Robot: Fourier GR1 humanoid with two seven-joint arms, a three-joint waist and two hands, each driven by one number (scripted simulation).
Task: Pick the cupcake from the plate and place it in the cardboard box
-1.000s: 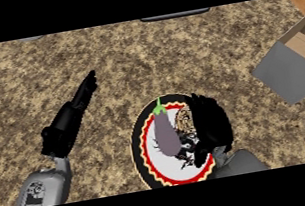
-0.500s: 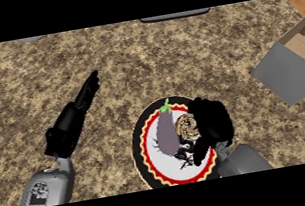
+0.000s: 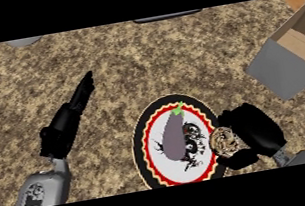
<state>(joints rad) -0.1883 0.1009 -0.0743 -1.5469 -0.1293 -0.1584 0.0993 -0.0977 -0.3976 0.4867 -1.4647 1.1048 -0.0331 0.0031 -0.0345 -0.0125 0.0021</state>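
Cupcake (image 3: 224,140): round, tan-and-dark mottled top, right robot hand (image 3: 255,126) curled round.

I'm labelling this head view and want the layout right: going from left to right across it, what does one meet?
Left hand, fingers straight → plate → cupcake at the plate's right rim → right hand, curled round the cupcake → box.
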